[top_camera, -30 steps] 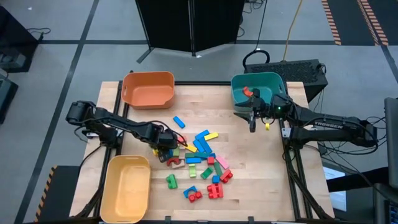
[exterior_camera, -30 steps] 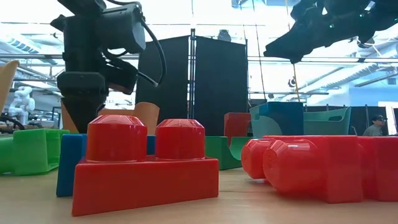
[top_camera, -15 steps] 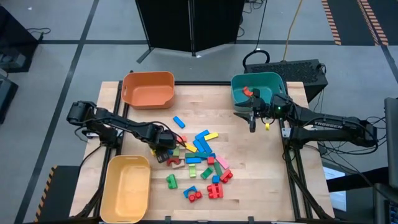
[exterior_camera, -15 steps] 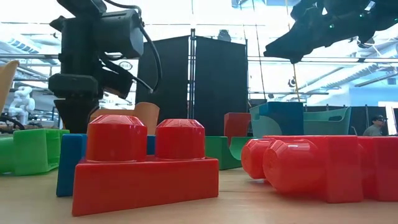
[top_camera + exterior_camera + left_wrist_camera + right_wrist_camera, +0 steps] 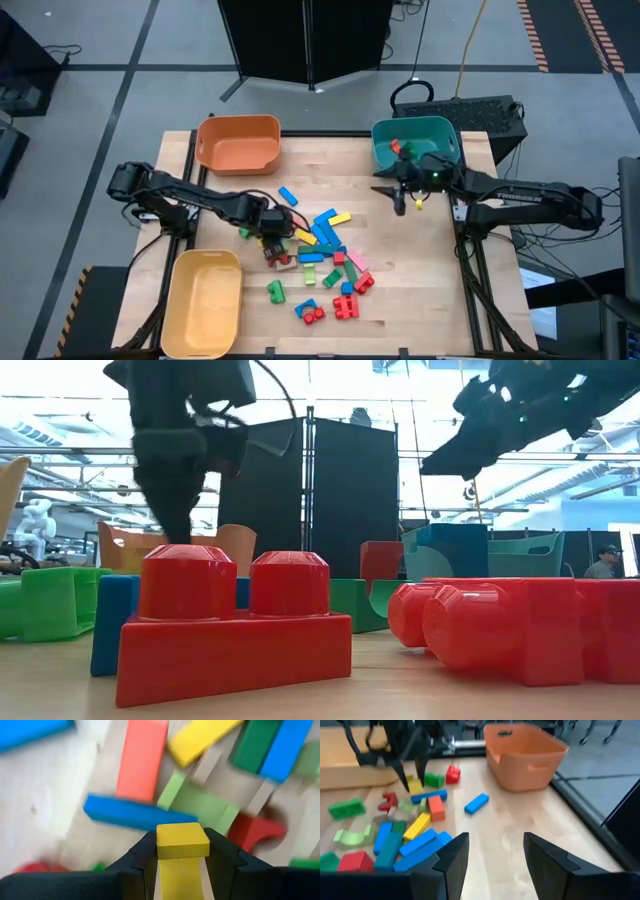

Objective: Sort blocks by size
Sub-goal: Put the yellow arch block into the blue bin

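Blocks (image 5: pixel 325 262) piled mid-table, L fingers (image 5: pixel 142 857) gripping yellow block (image 5: pixel 182 840), R fingers (image 5: pixel 451 855) apart, "TROSSEN" on R arm (image 5: pixel 520 196)

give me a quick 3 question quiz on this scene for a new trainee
1. True or false: the left gripper is shut on a yellow block.
2. Which bin holds a red block? A orange bin B teal bin C yellow bin
3. Fill in: the right gripper is ____ and holds nothing.

Key: 1 true; 2 B; 3 open
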Controlling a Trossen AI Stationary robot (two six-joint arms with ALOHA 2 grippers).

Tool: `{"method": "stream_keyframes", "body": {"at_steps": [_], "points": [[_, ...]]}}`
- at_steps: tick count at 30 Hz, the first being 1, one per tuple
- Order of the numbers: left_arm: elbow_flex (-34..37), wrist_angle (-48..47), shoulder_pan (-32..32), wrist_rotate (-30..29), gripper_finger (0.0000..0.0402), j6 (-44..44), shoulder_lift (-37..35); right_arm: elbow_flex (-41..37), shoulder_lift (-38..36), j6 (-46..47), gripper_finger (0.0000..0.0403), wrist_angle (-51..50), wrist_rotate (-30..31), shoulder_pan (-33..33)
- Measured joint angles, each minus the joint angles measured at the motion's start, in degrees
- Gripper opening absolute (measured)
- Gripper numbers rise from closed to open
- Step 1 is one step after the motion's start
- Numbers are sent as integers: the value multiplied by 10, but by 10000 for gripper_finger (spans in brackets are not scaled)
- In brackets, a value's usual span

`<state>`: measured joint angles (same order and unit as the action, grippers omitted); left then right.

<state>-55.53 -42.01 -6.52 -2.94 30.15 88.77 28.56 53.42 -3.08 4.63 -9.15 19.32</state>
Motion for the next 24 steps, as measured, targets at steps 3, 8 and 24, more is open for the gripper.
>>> {"method": "stream_keyframes", "body": {"at_steps": [3, 8, 24], "points": [[-12, 37, 0, -11, 118, -23, 0, 0, 29, 0, 175, 11, -1, -16], [-17, 149, 2, -20, 118, -72, -2, 0, 69, -5, 173, 44, -2, -50], [-17, 403, 29, -96, 118, -192, -2, 0, 174, 22, 164, 227, -2, -109]]}}
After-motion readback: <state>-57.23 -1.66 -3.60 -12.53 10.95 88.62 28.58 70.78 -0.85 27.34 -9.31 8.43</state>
